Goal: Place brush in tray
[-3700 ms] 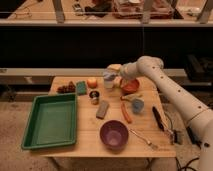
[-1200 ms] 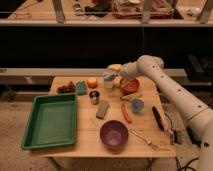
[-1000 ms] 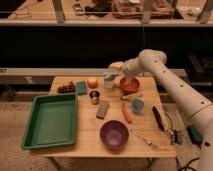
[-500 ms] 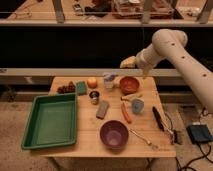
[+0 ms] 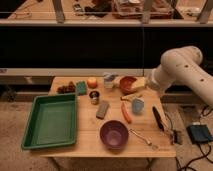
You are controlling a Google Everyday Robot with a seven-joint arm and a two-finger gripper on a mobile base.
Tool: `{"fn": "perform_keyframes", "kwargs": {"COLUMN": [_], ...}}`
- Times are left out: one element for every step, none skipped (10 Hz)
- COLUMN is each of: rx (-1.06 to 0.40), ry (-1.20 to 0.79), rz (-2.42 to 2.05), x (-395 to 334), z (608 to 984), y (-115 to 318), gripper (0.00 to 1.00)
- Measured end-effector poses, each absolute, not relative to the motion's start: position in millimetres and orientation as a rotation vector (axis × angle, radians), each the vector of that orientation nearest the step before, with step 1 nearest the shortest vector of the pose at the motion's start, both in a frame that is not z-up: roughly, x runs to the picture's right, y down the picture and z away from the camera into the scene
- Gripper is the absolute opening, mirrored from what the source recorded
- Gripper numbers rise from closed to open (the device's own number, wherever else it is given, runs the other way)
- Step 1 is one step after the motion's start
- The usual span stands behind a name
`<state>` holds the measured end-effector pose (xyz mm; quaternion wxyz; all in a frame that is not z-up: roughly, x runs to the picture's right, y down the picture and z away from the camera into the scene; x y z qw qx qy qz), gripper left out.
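The black brush (image 5: 158, 118) lies on the wooden table near its right edge, pointing front to back. The green tray (image 5: 50, 121) sits at the table's left end with nothing in it. My white arm fills the right of the view, raised above the table's back right corner. Its gripper (image 5: 150, 82) is at the arm's left end, beside the red bowl (image 5: 128, 84), well behind and above the brush and far from the tray.
Between brush and tray lie an orange carrot-like stick (image 5: 126, 112), a blue cup (image 5: 137, 105), a grey block (image 5: 102, 109), a purple bowl (image 5: 114, 134) and a silver utensil (image 5: 143, 139). At the back are a can (image 5: 94, 96), an orange (image 5: 92, 82) and a green sponge (image 5: 81, 88).
My arm has lifted from near the white-and-blue cup and swung up and to the right, toward the camera. The brush and the other things have not moved.
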<state>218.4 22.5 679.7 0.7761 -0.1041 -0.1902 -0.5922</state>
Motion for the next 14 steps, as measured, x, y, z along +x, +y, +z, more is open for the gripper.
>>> {"fn": "perform_keyframes", "kwargs": {"rx": [-0.266,-0.293,-0.291,-0.291,-0.29,-0.291,-0.29,-0.29,-0.302,-0.307,-0.302,-0.289,-0.27,-0.261], "ry": [-0.364,-0.324,-0.326,-0.33,-0.329,-0.328,-0.33,-0.332,-0.326,-0.326,-0.334,-0.347,-0.362,-0.371], "rz": [-1.256,-1.23,-1.229,-1.231,-1.23,-1.228,-1.229,-1.231,-1.243,-1.251,-1.273,-1.284,-1.292,-1.298], "x": [245.8,266.6,265.7,263.2,263.8,265.4,264.0,262.9,271.0,278.4,300.8,314.1,329.6,336.9], "z": [671.3,666.7,666.4,667.5,667.0,666.8,667.5,669.8,679.3,685.7,696.3,700.6,704.5,707.2], "y": [38.0,45.0,44.6,44.5,44.3,44.9,44.1,44.1,47.5,52.9,65.4,71.9,80.1,84.8], "gripper": [0.8,0.8,0.8,0.8,0.8,0.8,0.8,0.8,0.8,0.8,0.8,0.8,0.8,0.8]}}
